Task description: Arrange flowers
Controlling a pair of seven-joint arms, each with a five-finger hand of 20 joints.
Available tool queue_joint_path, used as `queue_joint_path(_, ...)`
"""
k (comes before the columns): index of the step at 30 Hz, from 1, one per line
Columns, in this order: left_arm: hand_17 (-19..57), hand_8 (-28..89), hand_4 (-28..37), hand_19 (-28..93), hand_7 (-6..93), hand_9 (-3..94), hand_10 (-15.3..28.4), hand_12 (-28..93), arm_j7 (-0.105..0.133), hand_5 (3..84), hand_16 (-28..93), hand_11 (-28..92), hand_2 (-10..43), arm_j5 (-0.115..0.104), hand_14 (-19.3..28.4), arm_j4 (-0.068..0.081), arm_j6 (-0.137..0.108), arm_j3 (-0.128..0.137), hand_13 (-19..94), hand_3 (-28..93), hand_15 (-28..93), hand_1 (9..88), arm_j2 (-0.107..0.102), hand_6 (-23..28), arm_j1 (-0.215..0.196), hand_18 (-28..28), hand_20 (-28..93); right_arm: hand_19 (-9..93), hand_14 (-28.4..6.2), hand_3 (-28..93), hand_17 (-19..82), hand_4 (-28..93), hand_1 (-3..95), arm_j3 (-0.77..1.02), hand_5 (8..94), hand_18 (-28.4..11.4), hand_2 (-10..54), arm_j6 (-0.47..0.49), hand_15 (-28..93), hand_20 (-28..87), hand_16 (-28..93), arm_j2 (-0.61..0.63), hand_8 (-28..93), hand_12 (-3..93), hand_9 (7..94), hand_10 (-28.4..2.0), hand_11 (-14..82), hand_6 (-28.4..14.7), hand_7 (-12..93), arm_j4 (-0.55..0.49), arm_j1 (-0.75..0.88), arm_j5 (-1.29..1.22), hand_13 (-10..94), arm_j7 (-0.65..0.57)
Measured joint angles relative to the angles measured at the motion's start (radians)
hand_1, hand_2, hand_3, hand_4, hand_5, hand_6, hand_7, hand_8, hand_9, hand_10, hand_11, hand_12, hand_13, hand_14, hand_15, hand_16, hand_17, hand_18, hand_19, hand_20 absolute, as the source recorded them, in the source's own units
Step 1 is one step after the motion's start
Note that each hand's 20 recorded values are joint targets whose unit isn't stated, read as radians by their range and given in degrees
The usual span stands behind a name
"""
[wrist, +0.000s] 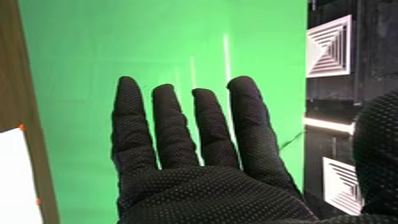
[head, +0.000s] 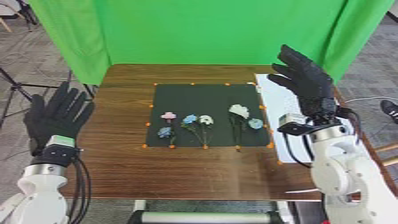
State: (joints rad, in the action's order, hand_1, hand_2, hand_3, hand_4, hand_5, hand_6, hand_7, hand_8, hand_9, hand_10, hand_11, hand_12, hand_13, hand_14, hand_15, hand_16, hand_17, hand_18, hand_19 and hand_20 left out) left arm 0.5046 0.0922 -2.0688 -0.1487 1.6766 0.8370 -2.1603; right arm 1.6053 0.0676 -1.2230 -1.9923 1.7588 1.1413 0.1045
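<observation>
In the head view, my left hand (head: 58, 116) is at the table's left edge with its fingers straight. My right hand (head: 306, 82) is raised over the table's right side, fingers extended; in the right wrist view the right hand (wrist: 209, 192) has its fingers straight and holds nothing. Between the hands, on a dark mat (head: 191, 95), lie a pink flower (head: 169, 115), a blue flower (head: 165, 132), another blue flower (head: 190, 119), a small white flower (head: 206, 120), a larger white flower (head: 239, 111) and a pale blue flower (head: 256, 123).
A white sheet (head: 274, 102) lies right of the mat, partly under the right arm. Orange markers surround the mat on the brown table (head: 124, 170). A green curtain (head: 213, 32) hangs behind the table.
</observation>
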Motion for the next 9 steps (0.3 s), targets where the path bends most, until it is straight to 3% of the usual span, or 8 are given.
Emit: queue_joint_path(9, -4.5, -9, -28.3, 30, 9.1, 29.3, 11.4, 7, 0.024, 33.5, -8, 14, 15.3, 0.001, 10.4, -0.013, -0.001, 0.005, 20, 70, 23, 22.2, -0.002, 5.4, -0.002, 11.9, 9, 34, -15.3, 81, 14, -28, 9.1, 0.014, 39.7, -18.5, 4.6, 0.0, 11, 20, 18, 0.006, -10, 11.2, 33.8, -12.9, 2.6, -4.1, 12, -0.012, 0.017, 0.0, 28, -0.022)
